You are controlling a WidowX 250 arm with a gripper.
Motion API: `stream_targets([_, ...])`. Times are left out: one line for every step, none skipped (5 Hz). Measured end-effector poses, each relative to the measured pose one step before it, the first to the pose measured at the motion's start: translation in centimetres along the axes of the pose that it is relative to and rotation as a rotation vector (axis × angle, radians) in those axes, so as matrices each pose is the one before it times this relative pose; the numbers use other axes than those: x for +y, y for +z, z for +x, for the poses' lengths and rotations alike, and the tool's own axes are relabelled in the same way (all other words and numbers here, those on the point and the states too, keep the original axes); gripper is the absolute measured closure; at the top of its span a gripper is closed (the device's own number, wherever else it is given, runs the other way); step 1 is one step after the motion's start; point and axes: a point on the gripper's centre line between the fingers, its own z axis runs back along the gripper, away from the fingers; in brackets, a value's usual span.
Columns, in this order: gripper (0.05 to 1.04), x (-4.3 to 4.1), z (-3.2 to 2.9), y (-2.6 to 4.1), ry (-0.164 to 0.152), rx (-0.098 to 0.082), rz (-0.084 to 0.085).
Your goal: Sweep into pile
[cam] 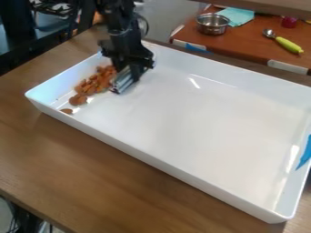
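Note:
The black gripper (128,68) hangs down over the back left part of the white tray (200,118), low near its floor. Below it is a silvery block-like tool (123,81), just right of the nuts; how the gripper holds it cannot be made out. Brown almond-like nuts (91,85) lie in an elongated heap along the tray's left end, the back ones close beside the tool. One single nut (67,111) lies apart from the heap, near the tray's front left wall.
The tray's raised walls surround the work area on a wooden table (91,168). Behind it, a second brown table (243,45) bears a metal pot (213,23), a teal cloth (237,16) and a spoon with a green handle (288,44). Blue tape (305,152) marks the tray's right wall.

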Motion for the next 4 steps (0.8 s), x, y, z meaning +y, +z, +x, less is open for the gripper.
stream_targets([0.703,-0.189,-0.467,0.442,-0.0011,0.0102,-0.0217])
stream_targets([0.703,-0.811,-0.303,2.852,0.0214,-0.0171,-0.0364])
stream_targets([0.703,-3.322,-0.163,3.611,-0.0164,-0.0447,-0.031])
stream_targets([0.702,-5.761,-1.493,1.469,-0.0251,0.0005,-0.0197])
